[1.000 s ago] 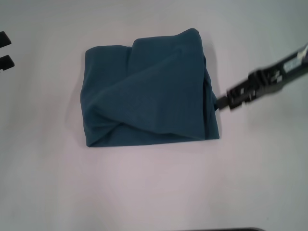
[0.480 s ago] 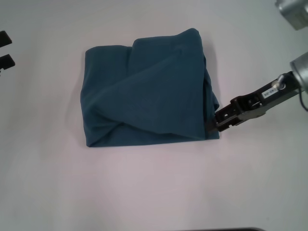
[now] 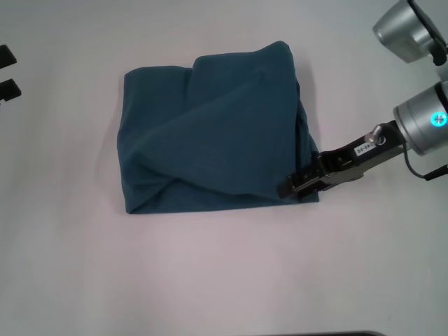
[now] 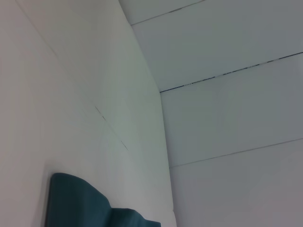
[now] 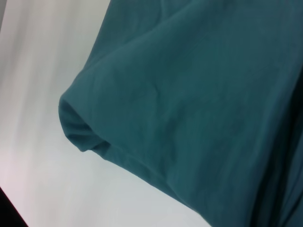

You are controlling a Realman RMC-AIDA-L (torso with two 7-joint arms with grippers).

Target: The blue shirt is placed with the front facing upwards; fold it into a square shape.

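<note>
Lying mid-table [image 3: 70, 266]: blue shirt [image 3: 210, 133], folded to a rough square w/ a diagonal top flap. Right gripper [image 3: 299, 185] at shirt's near right corner, tips on the cloth edge; open or closed, can't tell. Left gripper [image 3: 7, 70] parked at far left table edge, well apart from shirt; fingers can't tell either.

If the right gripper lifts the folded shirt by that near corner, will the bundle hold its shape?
Probably not. The shirt lies in soft, rounded overlapping folds, so it looks floppy; a lifted corner would likely drape and unfold. The right gripper reaches only its right near corner, so the rest would probably drag across the table rather than rise.
</note>
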